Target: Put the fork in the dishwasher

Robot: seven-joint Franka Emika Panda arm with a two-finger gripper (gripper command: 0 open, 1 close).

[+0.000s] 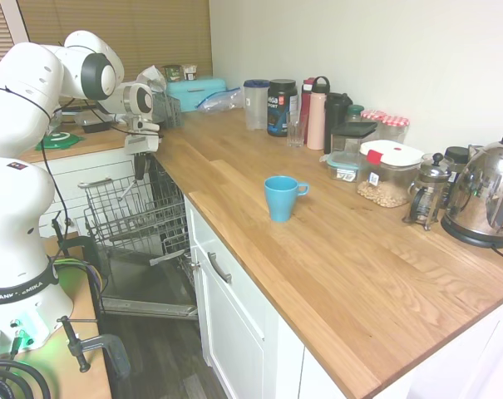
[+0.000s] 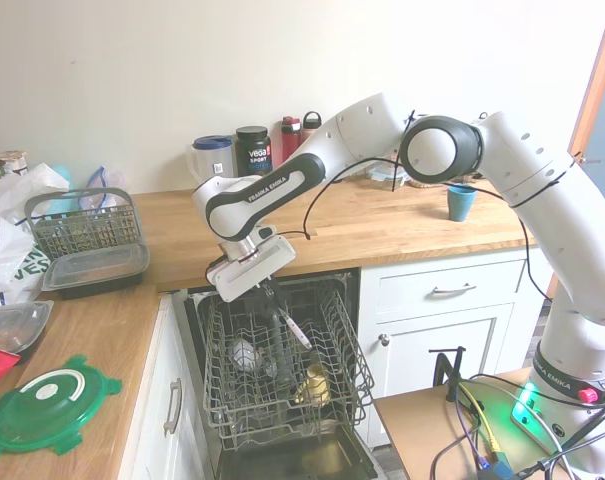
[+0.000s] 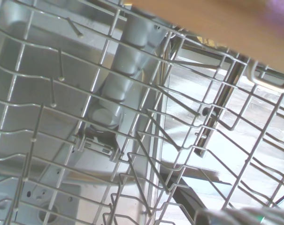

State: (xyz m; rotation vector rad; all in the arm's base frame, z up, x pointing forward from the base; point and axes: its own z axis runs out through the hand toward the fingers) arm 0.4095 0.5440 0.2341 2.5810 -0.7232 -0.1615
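Hovered over the pulled-out grey wire rack (image 2: 282,385) of the open under-counter dishwasher (image 1: 143,249), white two-finger gripper (image 2: 272,292) pointing down, fingers clenched on the slim silvery metal fork (image 2: 290,325). Held the fork slanting down from the fingertips into the rack, its lower end among the wires, near a yellowish item (image 2: 315,380) lying in the rack. Stood well apart on the wooden countertop (image 1: 334,249): a blue mug (image 1: 282,198).
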